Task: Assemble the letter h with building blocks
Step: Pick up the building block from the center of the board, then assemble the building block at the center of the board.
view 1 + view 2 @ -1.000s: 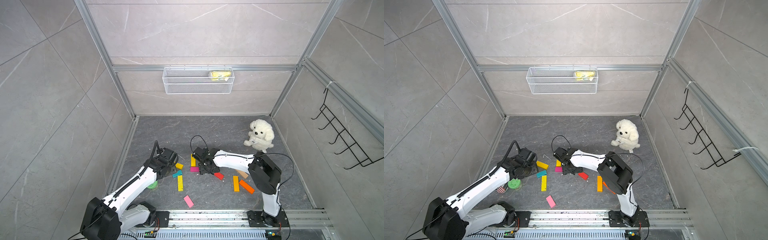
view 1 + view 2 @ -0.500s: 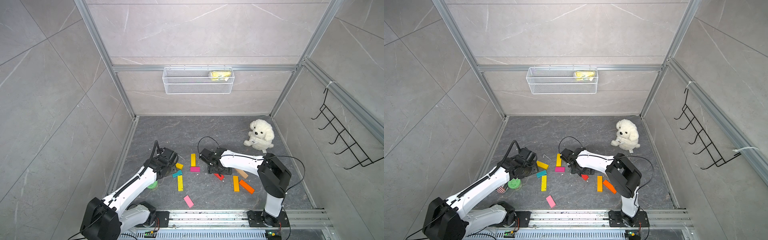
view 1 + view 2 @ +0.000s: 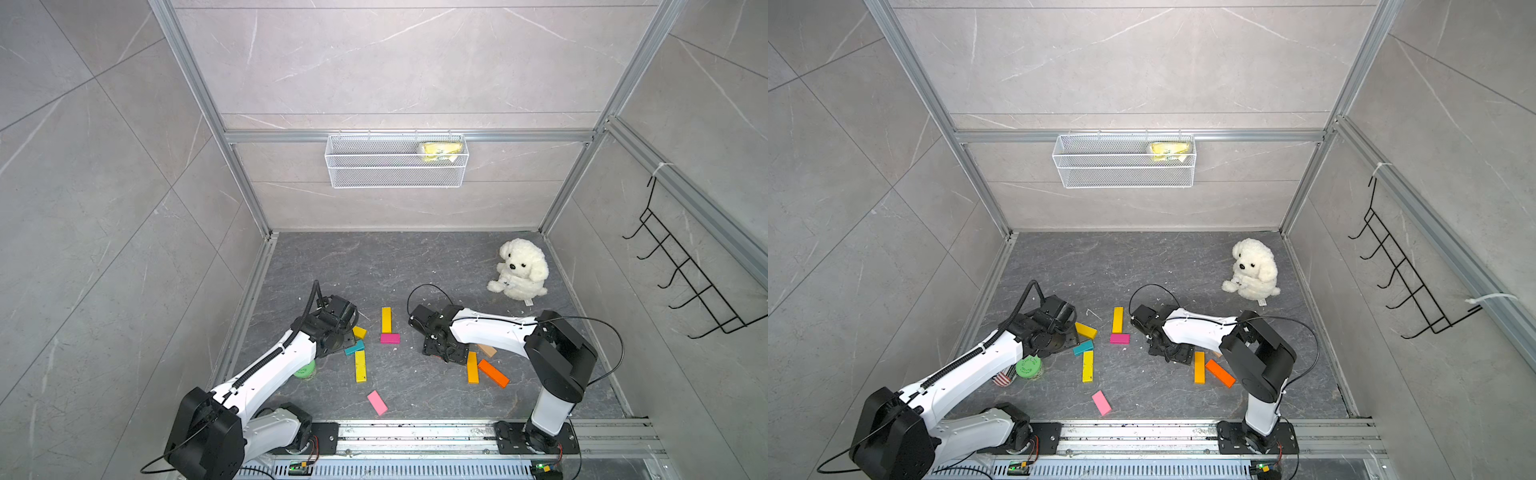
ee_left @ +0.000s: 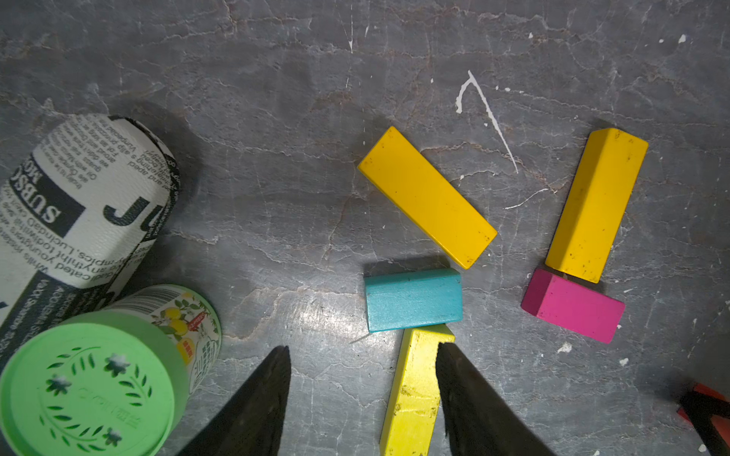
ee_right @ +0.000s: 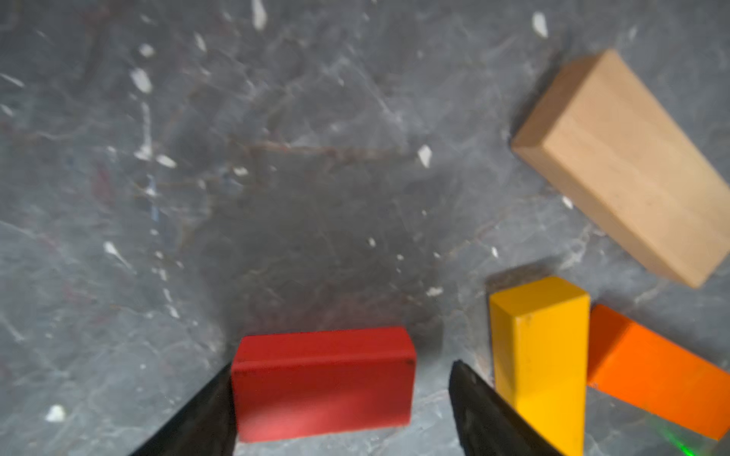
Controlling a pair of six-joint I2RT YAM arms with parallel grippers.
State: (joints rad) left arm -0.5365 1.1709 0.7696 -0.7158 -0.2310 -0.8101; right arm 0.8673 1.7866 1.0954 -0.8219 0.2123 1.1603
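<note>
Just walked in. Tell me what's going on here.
It's a block-building job on a grey floor. The right gripper sits low around a red block, jaws open on either side, not gripping yet. The left gripper hangs open and empty above a lemon-yellow bar next to a teal block. In the middle, an amber bar touches a magenta block. There is no h yet.

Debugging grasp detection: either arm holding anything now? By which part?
Nothing held: right gripper jaws straddle the red block lengthwise, gap at one end; left gripper open, yellow block beside one jaw.
</note>
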